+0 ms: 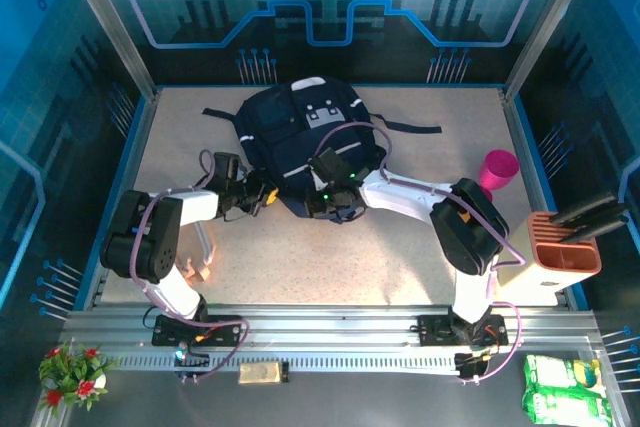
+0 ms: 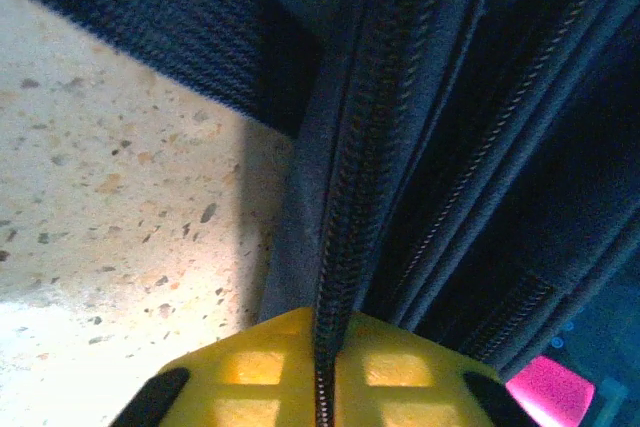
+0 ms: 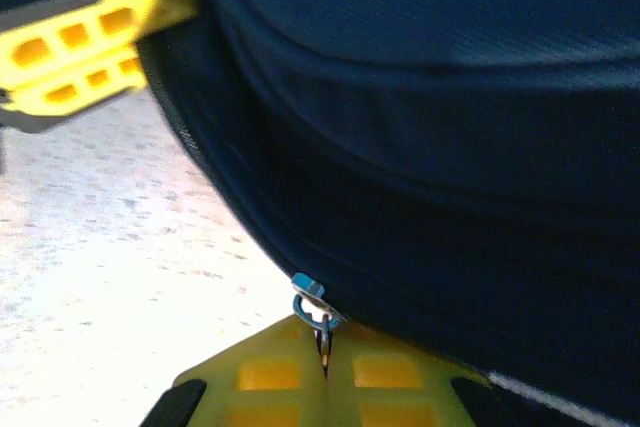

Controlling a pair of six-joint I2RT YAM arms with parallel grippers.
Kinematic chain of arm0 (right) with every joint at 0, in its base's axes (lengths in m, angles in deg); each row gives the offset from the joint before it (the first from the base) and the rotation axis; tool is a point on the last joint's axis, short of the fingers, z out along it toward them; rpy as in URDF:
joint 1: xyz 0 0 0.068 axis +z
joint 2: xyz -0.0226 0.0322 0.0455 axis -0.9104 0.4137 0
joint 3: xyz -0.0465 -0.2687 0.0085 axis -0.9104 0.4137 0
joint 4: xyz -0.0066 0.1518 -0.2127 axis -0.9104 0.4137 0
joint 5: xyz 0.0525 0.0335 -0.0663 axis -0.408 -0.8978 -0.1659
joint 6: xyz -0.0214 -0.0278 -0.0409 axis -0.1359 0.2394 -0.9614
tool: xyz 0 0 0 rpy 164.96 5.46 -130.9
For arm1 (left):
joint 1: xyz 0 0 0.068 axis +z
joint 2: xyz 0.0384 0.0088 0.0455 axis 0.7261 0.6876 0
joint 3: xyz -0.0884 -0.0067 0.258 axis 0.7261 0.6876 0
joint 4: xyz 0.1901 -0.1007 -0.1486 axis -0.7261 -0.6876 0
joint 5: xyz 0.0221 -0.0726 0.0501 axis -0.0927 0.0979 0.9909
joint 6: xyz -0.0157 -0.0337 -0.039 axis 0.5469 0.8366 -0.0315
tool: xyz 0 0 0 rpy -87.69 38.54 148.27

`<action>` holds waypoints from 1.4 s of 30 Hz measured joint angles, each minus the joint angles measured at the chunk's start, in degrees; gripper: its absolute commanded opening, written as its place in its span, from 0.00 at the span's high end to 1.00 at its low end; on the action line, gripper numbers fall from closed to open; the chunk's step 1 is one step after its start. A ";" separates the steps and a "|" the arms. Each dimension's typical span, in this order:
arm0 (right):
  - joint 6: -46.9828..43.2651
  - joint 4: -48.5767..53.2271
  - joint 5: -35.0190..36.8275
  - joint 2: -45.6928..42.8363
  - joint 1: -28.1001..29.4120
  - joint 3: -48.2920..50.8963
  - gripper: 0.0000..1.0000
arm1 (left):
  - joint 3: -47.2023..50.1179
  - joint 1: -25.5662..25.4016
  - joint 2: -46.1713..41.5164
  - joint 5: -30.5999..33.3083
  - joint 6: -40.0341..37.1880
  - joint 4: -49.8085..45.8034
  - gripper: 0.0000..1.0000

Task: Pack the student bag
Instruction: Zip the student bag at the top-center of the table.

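Observation:
The student bag [image 1: 300, 132], dark navy with grey-white patches and black straps, lies at the back middle of the table. My left gripper [image 1: 262, 195] is at the bag's near-left edge. In the left wrist view it [image 2: 325, 352] is shut on the bag's zipper band [image 2: 350, 197], which runs between the yellow fingers [image 2: 250, 367]. My right gripper [image 1: 325, 205] is at the bag's near edge. It [image 3: 322, 347] is shut on the small metal zipper pull [image 3: 312, 299]. The bag's navy fabric [image 3: 430, 147] bulges above it. The left gripper's yellow fingers [image 3: 70, 57] show at upper left there.
A pink cup [image 1: 498, 169] stands to the right of the bag. An orange and white holder [image 1: 560, 257] sits at the table's right edge. Green packets [image 1: 565, 402] and a flower pot [image 1: 70, 372] lie off the table at the front. Bare speckled tabletop [image 1: 330, 267] lies in front of the bag.

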 measured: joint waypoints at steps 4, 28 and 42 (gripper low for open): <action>-0.94 4.52 7.93 -2.73 -0.17 1.81 0.97 | -0.22 0.00 0.26 0.02 -0.92 -0.22 1.00; -2.32 4.37 15.96 -12.17 -5.44 11.34 1.00 | -12.37 0.02 3.52 -0.76 -13.68 -15.47 0.95; -2.29 -0.33 7.78 -9.73 2.89 9.29 1.00 | -21.44 1.73 5.90 6.80 -20.63 -22.36 0.50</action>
